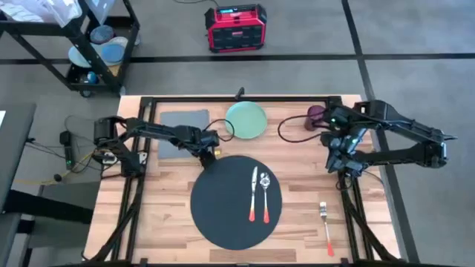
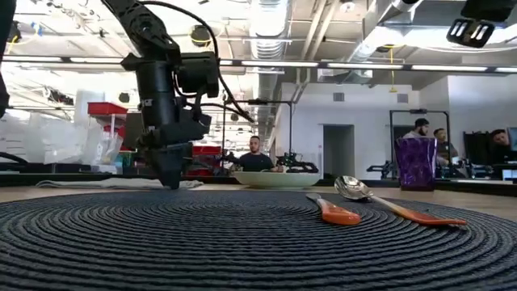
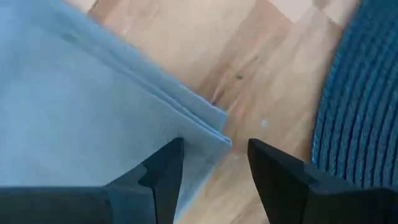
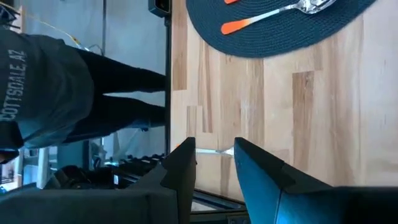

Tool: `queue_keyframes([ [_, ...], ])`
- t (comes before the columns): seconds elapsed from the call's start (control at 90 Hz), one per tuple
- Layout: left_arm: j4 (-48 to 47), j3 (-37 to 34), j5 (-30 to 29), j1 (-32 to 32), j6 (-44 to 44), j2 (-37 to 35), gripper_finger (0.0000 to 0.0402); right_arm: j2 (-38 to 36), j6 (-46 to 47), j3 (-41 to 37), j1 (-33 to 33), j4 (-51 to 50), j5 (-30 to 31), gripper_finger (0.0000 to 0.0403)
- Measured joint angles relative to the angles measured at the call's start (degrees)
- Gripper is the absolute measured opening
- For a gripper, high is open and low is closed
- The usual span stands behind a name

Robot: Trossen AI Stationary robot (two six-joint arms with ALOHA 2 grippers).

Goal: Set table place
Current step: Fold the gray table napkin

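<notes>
The counter point(image 1: 297, 159) carries the round placemat point(image 1: 223, 204) at its 6 o'clock (a knife and spoon lie on it). At 10 o'clock, the left pincer point(image 1: 209, 150) gapes over the grey napkin point(image 1: 182, 122) corner; the right pincer point(image 1: 343, 165) hangs open at 3 o'clock

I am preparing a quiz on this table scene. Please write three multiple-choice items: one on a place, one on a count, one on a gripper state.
1. Where does the fork lie?
A. on the placemat
B. on the bare table, beside the placemat
C. on the green plate

2. How many pieces of cutlery lie on the placemat?
A. none
B. two
C. four

3. How is the left gripper?
A. open at the napkin's corner
B. shut on a spoon
C. shut on the cup

Answers: 1 B, wood shows all around it. 2 B, the knife and spoon. 3 A, its fingers stand apart at the napkin.
</notes>
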Motion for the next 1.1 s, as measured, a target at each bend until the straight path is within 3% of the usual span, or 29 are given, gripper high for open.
queue_keyframes([
  [0.233,-2.3,2.6,-4.6,-0.4,1.8,0.1,0.0166,-1.6,-0.2,0.0,-0.1,1.0,0.0,0.0099],
  [0.589,-0.2,2.6,-1.8,-0.6,2.7,4.7,0.0163,-3.2,3.3,0.0,-0.1,0.5,-0.2,0.0099],
  [0.689,0.3,2.6,-1.6,-0.2,1.3,4.7,0.0131,-3.3,3.2,0.0,-0.1,0.5,0.0,0.0099],
  [0.856,1.8,2.7,-0.9,-0.1,-1.4,4.8,0.0016,-3.2,4.7,0.0,-0.1,0.5,0.1,0.0099],
  [1.1,1.4,2.4,-1.3,-0.4,-9.4,3.0,0.0003,-3.6,7.1,0.0,-0.1,0.5,0.2,0.0099],
])
